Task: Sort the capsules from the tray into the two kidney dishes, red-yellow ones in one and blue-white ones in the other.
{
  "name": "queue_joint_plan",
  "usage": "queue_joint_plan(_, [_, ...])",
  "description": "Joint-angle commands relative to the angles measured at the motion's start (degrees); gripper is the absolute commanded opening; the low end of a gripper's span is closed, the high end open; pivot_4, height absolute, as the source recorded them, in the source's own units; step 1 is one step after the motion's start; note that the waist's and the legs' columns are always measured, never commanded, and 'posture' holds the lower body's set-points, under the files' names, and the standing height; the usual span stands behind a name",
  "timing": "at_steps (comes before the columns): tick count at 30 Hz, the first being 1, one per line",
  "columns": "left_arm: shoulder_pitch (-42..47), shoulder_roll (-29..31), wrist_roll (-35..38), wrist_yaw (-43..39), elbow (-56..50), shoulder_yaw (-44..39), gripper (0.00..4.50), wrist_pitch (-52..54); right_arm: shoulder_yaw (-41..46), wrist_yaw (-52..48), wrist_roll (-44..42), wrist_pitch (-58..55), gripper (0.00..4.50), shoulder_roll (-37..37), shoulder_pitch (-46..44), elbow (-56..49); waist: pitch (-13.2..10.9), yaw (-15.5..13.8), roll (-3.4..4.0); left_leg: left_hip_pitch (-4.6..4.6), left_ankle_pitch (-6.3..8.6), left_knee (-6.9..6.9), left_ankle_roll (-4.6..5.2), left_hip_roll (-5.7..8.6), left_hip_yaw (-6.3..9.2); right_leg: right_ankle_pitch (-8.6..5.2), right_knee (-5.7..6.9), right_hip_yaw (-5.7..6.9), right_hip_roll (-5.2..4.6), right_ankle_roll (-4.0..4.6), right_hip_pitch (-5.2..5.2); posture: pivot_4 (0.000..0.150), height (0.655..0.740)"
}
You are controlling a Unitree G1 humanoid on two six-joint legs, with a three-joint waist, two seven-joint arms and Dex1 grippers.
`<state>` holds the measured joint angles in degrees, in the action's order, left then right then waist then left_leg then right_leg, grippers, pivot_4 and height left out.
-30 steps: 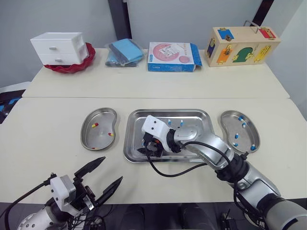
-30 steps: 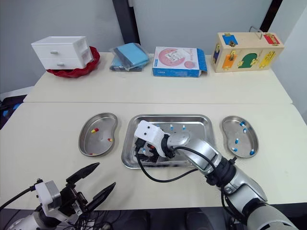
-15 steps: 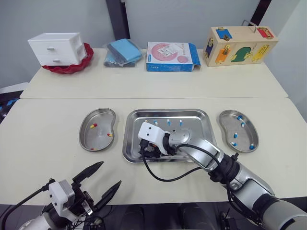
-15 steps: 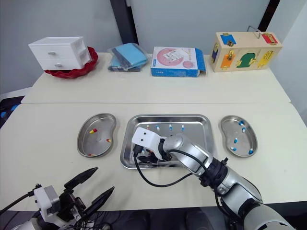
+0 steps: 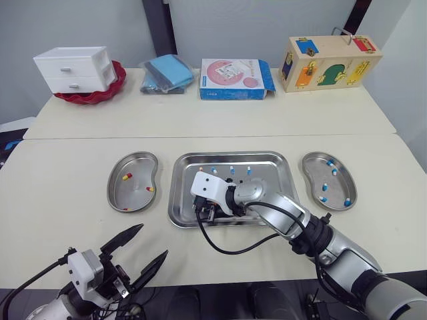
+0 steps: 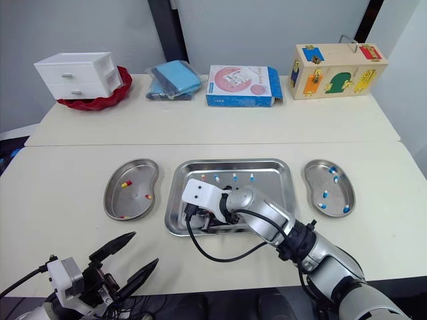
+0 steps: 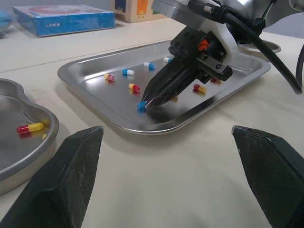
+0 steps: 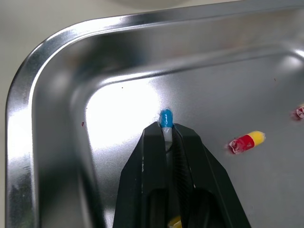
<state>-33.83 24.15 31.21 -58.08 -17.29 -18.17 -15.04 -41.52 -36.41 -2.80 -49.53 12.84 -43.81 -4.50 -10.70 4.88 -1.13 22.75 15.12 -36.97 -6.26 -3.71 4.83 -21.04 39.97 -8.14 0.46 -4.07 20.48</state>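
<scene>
Capsules of both kinds lie loose in the tray (image 5: pixel 230 155), which sits between the two kidney dishes, likely so that a dish is close on either side. The right gripper (image 8: pixel 167 132) is down in the tray's near corner on the robot's left, its jaws pressed together on a blue-white capsule (image 8: pixel 165 117). The blue end pokes out past the fingertips (image 8: pixel 153 142), and the capsule looks to be touching the tray floor or just above it, so the lift seems not yet made. The hold is taken at the very tips, probably because a thing this small and smooth would roll away under a broader grip. The left dish (image 5: pixel 137 175) holds red-yellow capsules (image 5: pixel 125 177) and the right dish (image 5: pixel 332 184) holds blue-white ones, so this piece most likely belongs in the right dish, across the tray from where it is pinched. A red-yellow capsule (image 8: pixel 247 141) lies just beside the gripper, apart from it, and more capsules wait along the tray's far edge. The left gripper (image 5: pixel 153 240) hangs low near the front edge of the table (image 5: pixel 67 220) with its jaws wide apart and holding nothing, presumably parked well clear of the working arm
</scene>
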Motion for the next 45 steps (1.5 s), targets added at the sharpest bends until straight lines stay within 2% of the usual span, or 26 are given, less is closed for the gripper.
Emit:
queue_joint_plan(1, [-0.63, -0.15, 0.17, -0.23, -0.07, -0.34, 4.50, -1.58, 0.94, -0.90, 0.51, 0.02, 0.01, -0.05, 0.54, -1.43, 0.00, 0.00, 0.00, 0.00, 0.00, 0.00, 0.00, 0.00, 0.00, 0.00, 0.00, 0.00, 0.00, 0.00, 0.00, 0.150, 0.7400])
queue_joint_plan(5, [-0.81, 0.49, 0.25, -0.97, -0.74, -0.07, 4.50, -1.80, 4.75, -3.27, -2.70, 0.56, 0.01, 0.59, 1.72, -5.21, 0.00, -0.06, 0.00, 0.03, 0.00, 0.00, 0.00, 0.00, 0.00, 0.00, -0.01, 0.00, 0.00, 0.00, 0.01, 0.150, 0.7400])
queue_joint_plan(8, [-0.40, 1.14, 0.32, -1.91, -2.12, 0.64, 4.50, -1.88, 9.76, -5.84, -5.71, 0.52, 0.01, 3.68, 3.54, -10.26, -0.01, -0.11, 0.01, 0.07, 0.00, 0.00, 0.00, 0.01, 0.01, 0.00, -0.03, 0.01, 0.00, 0.00, 0.02, 0.150, 0.7400])
queue_joint_plan(12, [0.28, 2.70, -0.03, -4.61, -3.59, 2.55, 4.50, -2.58, 19.06, -10.32, -10.49, 1.77, 0.01, 12.23, 8.48, -18.32, 0.00, -0.58, 0.00, 0.11, 0.00, -0.01, 0.00, 0.03, 0.05, 0.00, -0.10, 0.06, -0.02, 0.00, -0.03, 0.150, 0.7400])
queue_joint_plan(16, [1.21, 4.76, -0.27, -8.10, -3.44, 4.85, 4.50, -3.98, 32.20, -15.26, -16.56, 2.85, 0.01, 22.98, 16.30, -24.40, -0.03, -1.18, 0.03, 0.10, 0.01, 0.03, 0.01, 0.05, 0.04, 0.00, -0.23, 0.08, -0.04, -0.01, -0.08, 0.150, 0.7400])
queue_joint_plan(20, [2.59, 6.08, -0.35, -11.43, -1.68, 6.68, 4.50, -5.64, 46.66, -18.72, -20.42, 2.65, 0.01, 32.90, 24.72, -24.28, -0.04, -1.51, 0.06, 0.08, 0.01, 0.05, 0.02, 0.04, -0.01, 0.00, -0.26, 0.02, -0.01, -0.01, -0.09, 0.150, 0.7400])
queue_joint_plan(26, [5.53, 7.45, 0.06, -12.29, -2.33, 8.85, 4.50, -4.43, 60.36, -20.74, -19.37, 6.89, 0.01, 42.21, 35.64, -17.73, -0.04, -1.68, 0.05, 0.02, 0.03, 0.03, 0.05, 0.05, -0.01, 0.00, -0.41, 0.03, -0.03, -0.01, -0.25, 0.150, 0.7400])
queue_joint_plan(34, [7.30, 7.99, 1.53, -12.24, -4.64, 10.62, 4.50, -3.18, 61.07, -16.00, -15.70, 11.43, 0.01, 42.97, 38.69, -10.01, -0.03, -1.44, 0.08, -0.05, 0.03, 0.02, 0.05, 0.05, -0.13, 0.03, -0.43, -0.11, -0.02, -0.05, -0.31, 0.150, 0.7400])
queue_joint_plan(45, [7.55, 6.96, 2.20, -8.46, -9.05, 11.44, 4.50, -1.33, 59.72, -15.98, -16.24, 11.11, 0.01, 43.89, 39.24, -9.31, -0.03, -1.76, 0.09, -0.05, 0.03, 0.00, 0.05, 0.06, -0.12, 0.03, -0.45, -0.11, -0.03, -0.06, -0.35, 0.150, 0.7400])
